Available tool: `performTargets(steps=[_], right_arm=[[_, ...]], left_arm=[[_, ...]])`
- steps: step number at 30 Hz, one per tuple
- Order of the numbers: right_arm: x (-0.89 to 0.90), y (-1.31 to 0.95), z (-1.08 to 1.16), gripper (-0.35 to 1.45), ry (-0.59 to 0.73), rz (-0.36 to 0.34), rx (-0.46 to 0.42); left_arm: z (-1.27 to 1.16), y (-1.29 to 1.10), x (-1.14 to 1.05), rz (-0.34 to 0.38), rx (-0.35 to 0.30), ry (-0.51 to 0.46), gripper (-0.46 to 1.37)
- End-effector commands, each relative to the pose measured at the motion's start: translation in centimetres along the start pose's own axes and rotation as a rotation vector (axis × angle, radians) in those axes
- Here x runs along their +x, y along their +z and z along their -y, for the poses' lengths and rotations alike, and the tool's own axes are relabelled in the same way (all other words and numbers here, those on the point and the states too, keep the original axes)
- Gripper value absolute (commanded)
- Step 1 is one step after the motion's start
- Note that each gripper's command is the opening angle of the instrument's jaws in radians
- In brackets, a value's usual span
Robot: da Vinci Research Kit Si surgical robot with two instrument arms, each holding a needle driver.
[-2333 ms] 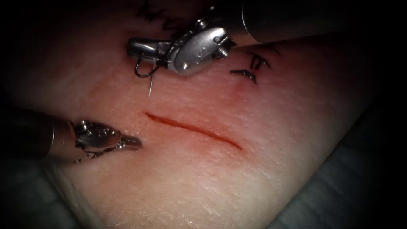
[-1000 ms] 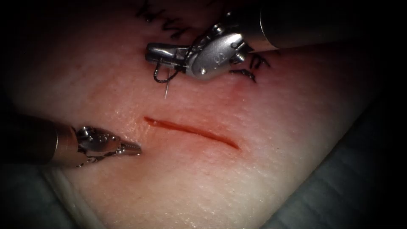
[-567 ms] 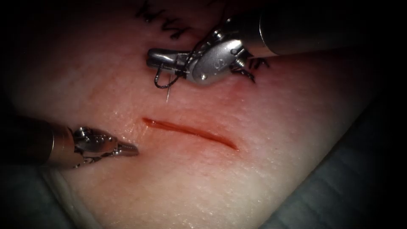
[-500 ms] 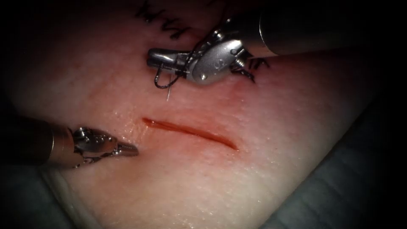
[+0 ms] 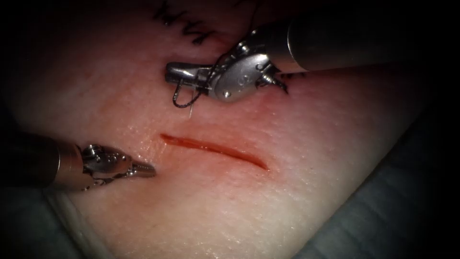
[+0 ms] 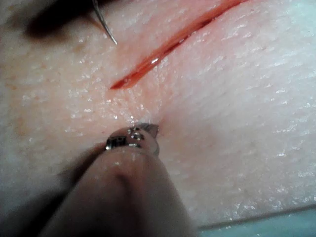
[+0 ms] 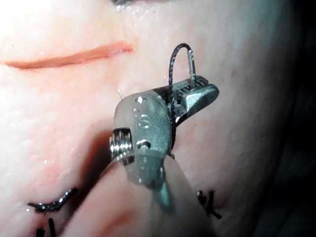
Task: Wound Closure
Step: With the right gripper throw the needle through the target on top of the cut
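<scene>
While right tool grips needle, old stitches lie behind.

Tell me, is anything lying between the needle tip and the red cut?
Nothing visible: bare tissue lies between the needle, held in the right tool and not in the tissue, and the cut. The left tool holds the skin beside the cut.
</scene>
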Motion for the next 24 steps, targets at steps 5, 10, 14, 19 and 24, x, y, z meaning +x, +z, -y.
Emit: performTargets(steps=[5, 10, 14, 19, 24], right_arm=[[0.01, 0.0, 0.12, -0.35, -0.031, -0.001, 0.009], [0.05, 0.0, 0.24, -0.35, -0.054, 0.002, 0.018], [0.06, -0.01, 0.37, -0.35, -0.071, 0.009, 0.024], [0.07, -0.02, 0.49, -0.35, -0.092, 0.012, 0.025], [0.08, 0.0, 0.58, -0.35, -0.057, 0.017, 0.013]], left_arm=[[0.0, 0.0, 0.0, 0.0, -0.001, 0.001, -0.07], [0.0, 0.0, 0.0, 0.0, -0.001, 0.001, -0.07], [0.0, 0.0, 0.0, 0.0, -0.001, 0.001, -0.06], [0.0, 0.0, 0.0, 0.0, -0.002, 0.001, -0.07], [0.0, 0.0, 0.01, 0.0, -0.002, 0.001, -0.07]])
